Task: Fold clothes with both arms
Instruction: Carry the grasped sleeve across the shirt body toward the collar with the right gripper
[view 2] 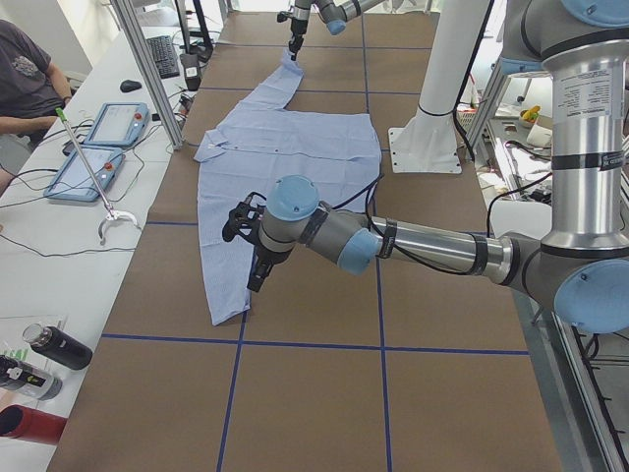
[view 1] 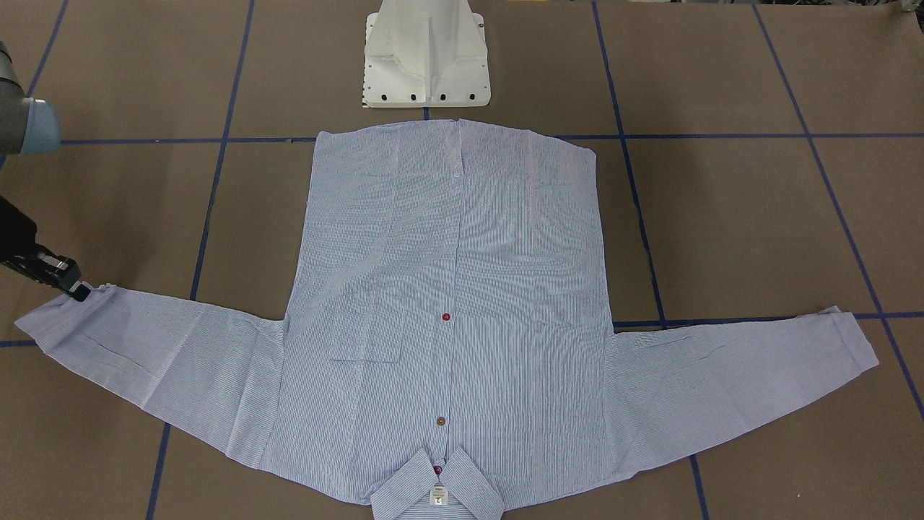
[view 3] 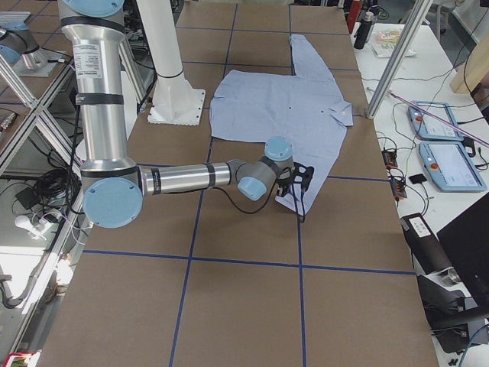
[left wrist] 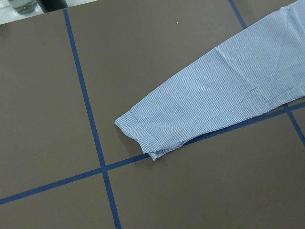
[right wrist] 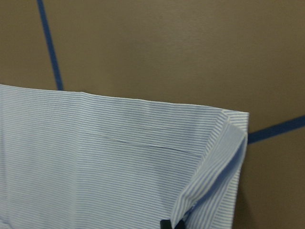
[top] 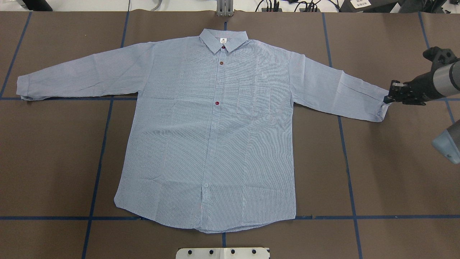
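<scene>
Two arms at the shirt sleeves, readying folds: right arm jaws clamped on a cuff; left arm jaws, cannot tell.

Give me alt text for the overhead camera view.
A light blue striped shirt lies flat, front up, sleeves spread, on a brown table crossed by blue tape lines. The right gripper pinches the cuff at the view's right.
</scene>
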`<state>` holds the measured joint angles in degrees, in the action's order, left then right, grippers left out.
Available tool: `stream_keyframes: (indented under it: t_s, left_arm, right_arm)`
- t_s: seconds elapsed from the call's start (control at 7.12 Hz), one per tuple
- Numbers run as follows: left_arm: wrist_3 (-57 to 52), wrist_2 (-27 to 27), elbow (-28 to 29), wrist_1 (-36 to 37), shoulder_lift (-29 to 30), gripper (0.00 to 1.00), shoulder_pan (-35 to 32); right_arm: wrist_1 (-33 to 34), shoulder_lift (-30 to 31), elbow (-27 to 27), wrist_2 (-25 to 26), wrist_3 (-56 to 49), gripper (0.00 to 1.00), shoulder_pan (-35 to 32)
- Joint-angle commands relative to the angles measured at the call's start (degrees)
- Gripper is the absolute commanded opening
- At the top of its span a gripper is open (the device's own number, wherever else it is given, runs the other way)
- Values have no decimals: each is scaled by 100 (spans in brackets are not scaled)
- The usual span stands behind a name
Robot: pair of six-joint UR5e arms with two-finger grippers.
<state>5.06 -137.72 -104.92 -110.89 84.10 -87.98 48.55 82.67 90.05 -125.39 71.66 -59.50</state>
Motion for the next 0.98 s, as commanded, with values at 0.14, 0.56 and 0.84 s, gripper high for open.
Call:
stream_keyframes:
  t_s: [0.14,0.56,0.84]
  left_arm:
    - [-6,0,16,-29,1,100,0]
    - [-6,-18,16,-38,1,100,0]
    - [-6,-18,-2,-38,1,100,0]
  right_arm:
    - [2178,-2240,-92,163,32,0,631]
    - [2194,-3672,-931,890,715,0,1386]
    - [2106,-4301,-1435,1260,771,0,1756]
